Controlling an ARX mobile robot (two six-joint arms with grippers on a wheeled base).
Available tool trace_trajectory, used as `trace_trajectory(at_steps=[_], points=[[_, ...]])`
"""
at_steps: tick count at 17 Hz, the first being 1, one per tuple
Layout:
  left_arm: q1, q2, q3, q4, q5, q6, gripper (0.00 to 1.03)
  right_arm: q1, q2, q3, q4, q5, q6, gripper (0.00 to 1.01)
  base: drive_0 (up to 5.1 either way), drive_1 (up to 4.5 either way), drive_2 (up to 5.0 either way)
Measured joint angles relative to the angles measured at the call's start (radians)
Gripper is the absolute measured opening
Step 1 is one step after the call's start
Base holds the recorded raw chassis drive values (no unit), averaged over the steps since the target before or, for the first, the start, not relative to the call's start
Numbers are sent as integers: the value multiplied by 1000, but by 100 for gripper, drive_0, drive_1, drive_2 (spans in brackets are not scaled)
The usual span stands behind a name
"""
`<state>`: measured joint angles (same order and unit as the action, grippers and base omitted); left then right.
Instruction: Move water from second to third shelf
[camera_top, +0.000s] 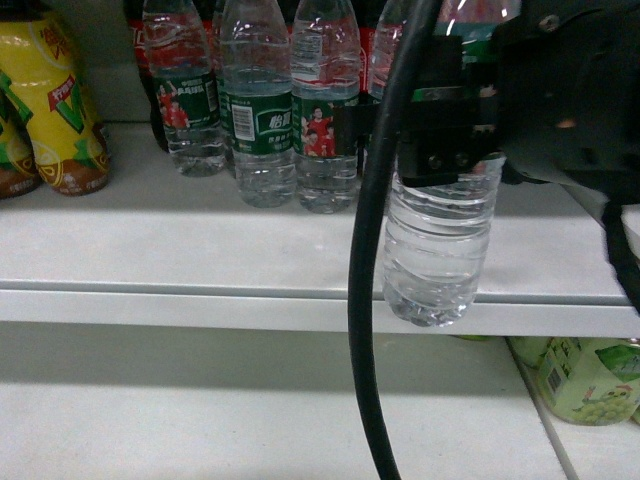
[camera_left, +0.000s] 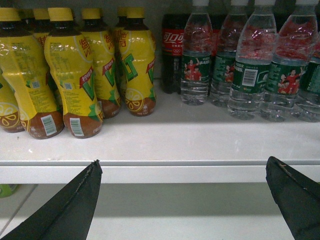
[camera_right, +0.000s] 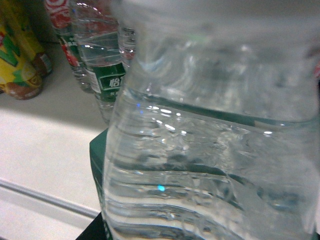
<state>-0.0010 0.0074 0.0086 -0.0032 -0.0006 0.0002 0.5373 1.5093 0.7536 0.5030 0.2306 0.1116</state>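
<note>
Right gripper (camera_top: 440, 130): clamped across the water (camera_top: 440, 240) at label height, upper right of the head view.
Water: upright, base overhanging the shelf (camera_top: 200, 250) front edge at centre right; fills the right wrist view.
Left gripper (camera_left: 185, 200): fingers (camera_left: 75, 200) spread wide, holding nothing, bottom of its wrist view.
Behind: more water bottles (camera_top: 260, 100) in a row, top centre.
Yellow bottles (camera_left: 75, 75): upper left.

We are looking at a white shelf (camera_left: 165, 145) that is carrying yellow-wrapped drink bottles (camera_left: 75, 75) on its left and green-labelled water bottles (camera_left: 250, 75) on its right, with a dark cola bottle (camera_left: 172, 55) standing behind, between the two groups. Below it, a lower shelf (camera_top: 200, 420) is holding a pale green bottle (camera_top: 585, 380) at its right.
</note>
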Motion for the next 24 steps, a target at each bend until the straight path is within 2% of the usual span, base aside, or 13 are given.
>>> trace_trajectory(at_steps=[4, 8, 12, 13, 14, 16, 17, 19, 24], points=[[0, 0, 0, 0, 0, 0, 98, -5, -328, -134, -115, -11, 12, 43, 0, 0, 0], [0, 0, 0, 0, 0, 0, 98, -61, -600, -251, -245, -38, 25, 43, 0, 0, 0], [0, 0, 0, 0, 0, 0, 98, -170, -855, -317, -416, -76, 48, 43, 0, 0, 0], [0, 0, 0, 0, 0, 0, 98, -219, -929, -318, -462, -109, 58, 43, 0, 0, 0], [0, 0, 0, 0, 0, 0, 98, -314, -1023, -317, -558, -196, 87, 43, 0, 0, 0], [0, 0, 0, 0, 0, 0, 98, -402, -1081, -295, -645, -217, 104, 43, 0, 0, 0], [0, 0, 0, 0, 0, 0, 98, -397, -1094, -294, -662, -155, 93, 43, 0, 0, 0], [0, 0, 0, 0, 0, 0, 98, -420, -1099, -293, -681, -161, 94, 43, 0, 0, 0], [0, 0, 0, 0, 0, 0, 98, -443, -1099, -293, -683, -161, 94, 43, 0, 0, 0]])
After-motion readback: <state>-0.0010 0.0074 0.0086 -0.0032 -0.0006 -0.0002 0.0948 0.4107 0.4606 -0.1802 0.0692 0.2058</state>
